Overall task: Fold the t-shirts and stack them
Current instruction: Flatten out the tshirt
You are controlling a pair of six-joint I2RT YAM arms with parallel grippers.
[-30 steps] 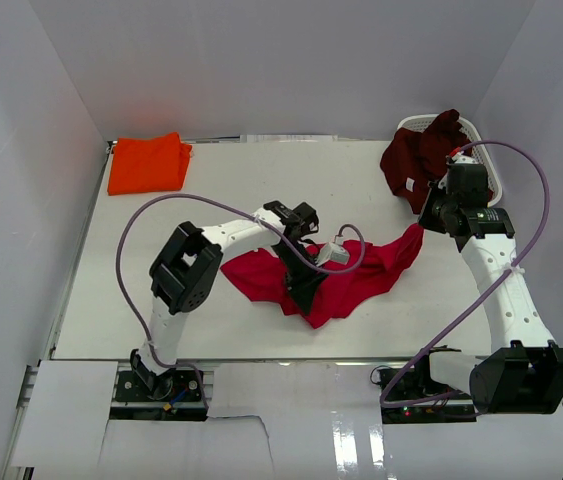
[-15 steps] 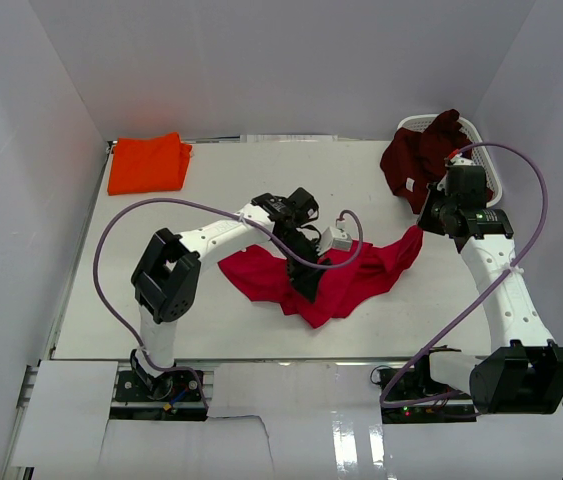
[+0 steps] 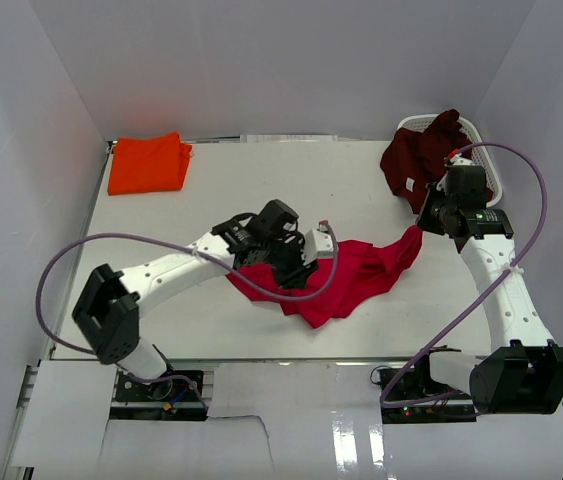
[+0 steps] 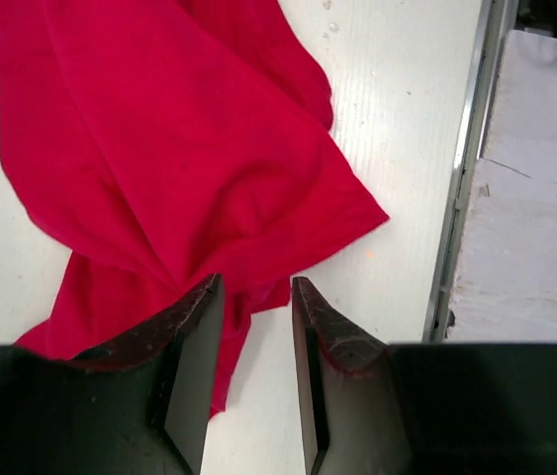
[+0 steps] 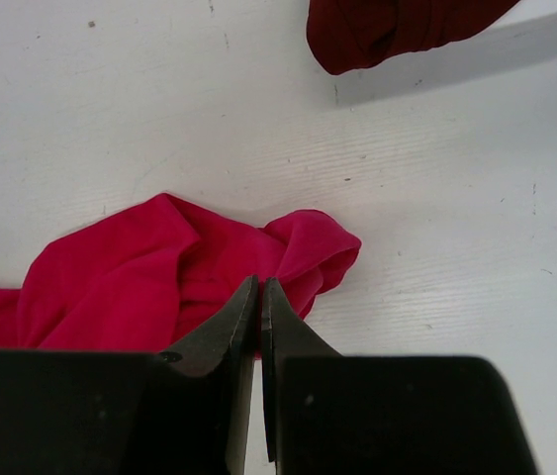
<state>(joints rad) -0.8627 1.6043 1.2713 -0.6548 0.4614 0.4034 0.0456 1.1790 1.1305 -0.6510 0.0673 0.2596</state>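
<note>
While the crimson t-shirt (image 3: 356, 280) is bunched in creased folds midway along the desk (image 3: 211, 190), toward its near edge, one corner is clamped between the right fingers (image 5: 229, 336); the left fingers (image 4: 184, 346) are held apart over it.

The red t-shirt (image 4: 159, 148) is soft, matt cloth with wrinkles. The counter (image 5: 110, 119) is white, smooth and a bit scratched. The left claw (image 4: 255, 289) looks like dark, hard plastic. The basket (image 3: 413, 122) is white plastic.
</note>
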